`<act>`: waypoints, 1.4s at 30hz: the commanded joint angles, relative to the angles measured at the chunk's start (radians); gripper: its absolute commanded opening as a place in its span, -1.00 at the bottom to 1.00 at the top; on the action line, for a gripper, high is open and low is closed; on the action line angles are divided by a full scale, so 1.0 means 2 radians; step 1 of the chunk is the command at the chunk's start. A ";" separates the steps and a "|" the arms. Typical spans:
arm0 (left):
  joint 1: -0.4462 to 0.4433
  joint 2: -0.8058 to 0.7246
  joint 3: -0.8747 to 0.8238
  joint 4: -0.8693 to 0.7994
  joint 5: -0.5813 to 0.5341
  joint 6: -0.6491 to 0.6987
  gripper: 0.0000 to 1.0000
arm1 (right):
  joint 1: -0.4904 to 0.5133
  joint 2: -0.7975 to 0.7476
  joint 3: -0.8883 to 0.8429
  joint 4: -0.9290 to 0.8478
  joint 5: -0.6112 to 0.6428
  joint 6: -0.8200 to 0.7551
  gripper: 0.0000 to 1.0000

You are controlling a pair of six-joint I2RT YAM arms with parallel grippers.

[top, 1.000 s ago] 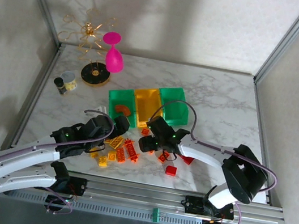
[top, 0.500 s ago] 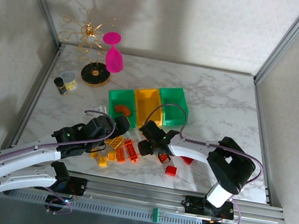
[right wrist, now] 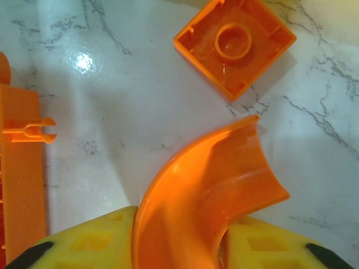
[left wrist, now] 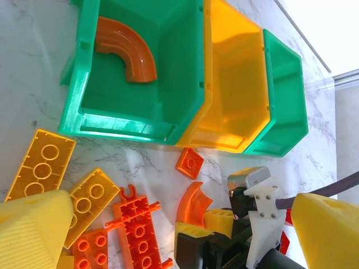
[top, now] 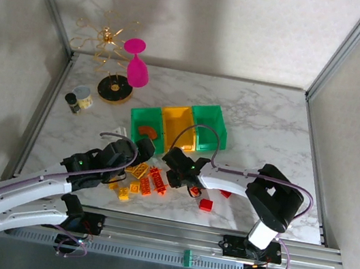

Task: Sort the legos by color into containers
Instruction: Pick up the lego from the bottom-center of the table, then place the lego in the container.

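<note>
Grips a curved orange lego (right wrist: 207, 179) in the right pincer (right wrist: 179, 244) (square orange lego (right wrist: 234, 45) just beside); holds the left pincer (left wrist: 179, 224) wide, empty.

Glossy plastic legos (right wrist: 207, 185); polished marble table (right wrist: 140, 84) (reflecting light)

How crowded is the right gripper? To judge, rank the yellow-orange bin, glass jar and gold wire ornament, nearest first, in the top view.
1. Yellow-orange bin, just behind the right gripper.
2. Glass jar, far left.
3. Gold wire ornament, back left.
</note>
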 commanded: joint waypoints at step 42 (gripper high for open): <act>0.186 -0.005 0.096 -0.111 0.003 0.105 0.99 | -0.046 0.235 0.433 -0.002 0.051 -0.158 -0.18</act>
